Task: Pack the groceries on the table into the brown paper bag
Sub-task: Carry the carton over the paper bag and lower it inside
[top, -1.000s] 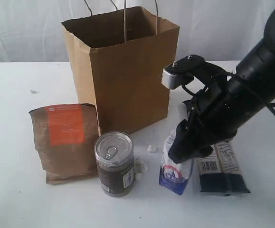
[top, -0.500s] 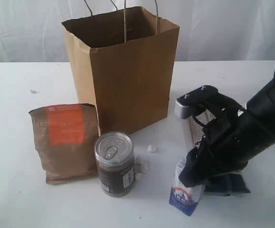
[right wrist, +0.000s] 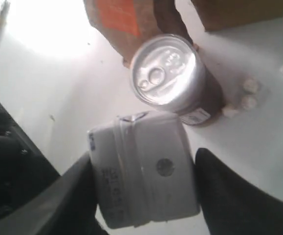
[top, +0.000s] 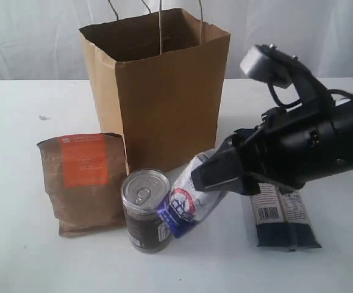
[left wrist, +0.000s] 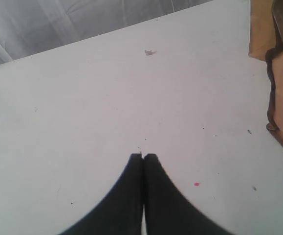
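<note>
My right gripper (top: 216,177) is shut on the small white-blue carton (top: 187,204), holding it tilted in the air just right of the dark pull-tab can (top: 147,209). In the right wrist view the carton (right wrist: 143,166) sits between the two fingers, in front of the can (right wrist: 168,76). The brown pouch with orange label (top: 85,180) lies left of the can. The brown paper bag (top: 158,85) stands open behind them. The long dark pasta packet (top: 285,217) lies under the right arm. My left gripper (left wrist: 143,155) is shut over bare table (left wrist: 107,98). The bottle and jar are out of view.
Small white crumbs (top: 194,191) lie between the can and the bag. A small scrap (top: 42,117) sits at the far left of the tabletop (top: 30,256). White curtains hang behind the table.
The right gripper has lifted the carton off the table and swung it left and up, from beside the pasta packet to next to the can. The carton now tilts sideways.
</note>
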Action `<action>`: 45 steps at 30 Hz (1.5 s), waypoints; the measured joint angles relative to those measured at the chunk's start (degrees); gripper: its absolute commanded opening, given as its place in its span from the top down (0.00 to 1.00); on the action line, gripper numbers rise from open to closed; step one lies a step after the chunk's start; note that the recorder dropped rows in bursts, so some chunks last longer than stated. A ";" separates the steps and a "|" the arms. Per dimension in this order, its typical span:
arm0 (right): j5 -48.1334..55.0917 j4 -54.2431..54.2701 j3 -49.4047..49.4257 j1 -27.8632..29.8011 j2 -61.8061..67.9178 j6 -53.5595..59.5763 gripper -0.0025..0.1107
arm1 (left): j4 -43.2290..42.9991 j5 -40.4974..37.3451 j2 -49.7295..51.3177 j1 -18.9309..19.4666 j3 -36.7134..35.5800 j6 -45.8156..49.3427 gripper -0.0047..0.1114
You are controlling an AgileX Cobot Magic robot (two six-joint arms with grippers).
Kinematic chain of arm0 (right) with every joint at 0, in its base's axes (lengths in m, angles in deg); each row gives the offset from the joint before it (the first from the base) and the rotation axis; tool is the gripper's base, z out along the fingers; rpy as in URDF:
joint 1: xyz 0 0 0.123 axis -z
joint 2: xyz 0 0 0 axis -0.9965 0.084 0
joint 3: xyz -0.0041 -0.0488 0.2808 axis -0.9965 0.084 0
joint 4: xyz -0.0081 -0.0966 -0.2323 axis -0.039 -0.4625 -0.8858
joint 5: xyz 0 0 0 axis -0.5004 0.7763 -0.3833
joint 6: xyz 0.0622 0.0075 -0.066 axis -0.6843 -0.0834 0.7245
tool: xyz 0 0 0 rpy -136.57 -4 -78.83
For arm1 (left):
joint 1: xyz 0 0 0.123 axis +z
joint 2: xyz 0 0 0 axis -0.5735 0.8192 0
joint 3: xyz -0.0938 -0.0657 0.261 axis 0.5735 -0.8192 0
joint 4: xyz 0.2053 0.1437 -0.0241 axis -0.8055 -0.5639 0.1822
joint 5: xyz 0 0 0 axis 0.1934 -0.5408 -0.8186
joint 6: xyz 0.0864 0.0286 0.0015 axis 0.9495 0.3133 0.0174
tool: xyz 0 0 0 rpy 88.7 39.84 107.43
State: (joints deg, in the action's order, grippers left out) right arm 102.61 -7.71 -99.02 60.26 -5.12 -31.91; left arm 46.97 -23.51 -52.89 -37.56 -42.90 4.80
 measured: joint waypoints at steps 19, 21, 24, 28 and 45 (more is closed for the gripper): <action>-2.94 49.60 -10.03 0.00 -4.88 24.52 0.64 | 0.00 0.00 0.00 0.00 0.00 0.00 0.96; -2.21 49.70 -11.38 0.00 -4.88 25.80 0.64 | 0.00 0.00 0.00 0.00 0.00 0.00 0.96; -2.20 49.80 -12.83 0.00 -4.88 29.15 0.64 | 0.00 0.00 0.00 0.00 0.00 0.00 0.96; -2.29 50.03 -14.06 0.00 -4.75 35.70 0.64 | 0.00 0.00 0.00 0.00 0.00 0.00 0.96; -3.80 50.04 -16.91 -1.45 10.60 57.79 0.64 | 0.00 0.00 0.00 0.00 0.00 0.00 0.96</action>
State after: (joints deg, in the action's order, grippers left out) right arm 98.80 42.32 -115.93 58.81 5.48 25.88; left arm 46.97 -23.51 -52.89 -37.56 -42.90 4.80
